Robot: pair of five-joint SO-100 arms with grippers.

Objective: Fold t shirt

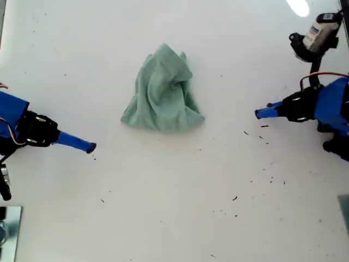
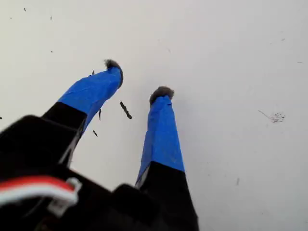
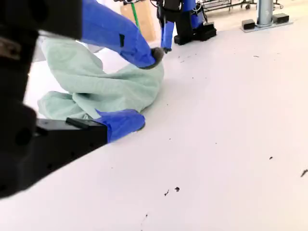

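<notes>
Sage-green cloth, one t shirt (image 1: 163,93), is seen crumpled in a single heap mid-table on the white table (image 1: 174,218), between two arms at the exterior view's left and right edges. My first gripper (image 2: 138,79) and my second gripper (image 3: 147,89) are both shown with jaws apart, nothing held.

I count one t shirt (image 1: 163,92), crumpled in a single heap on one white desk (image 1: 174,218). Two arms are mine, so two grippers: my first gripper (image 2: 137,79) and my second gripper (image 3: 144,89), each with two blue-taped fingers (image 2: 161,134).
</notes>
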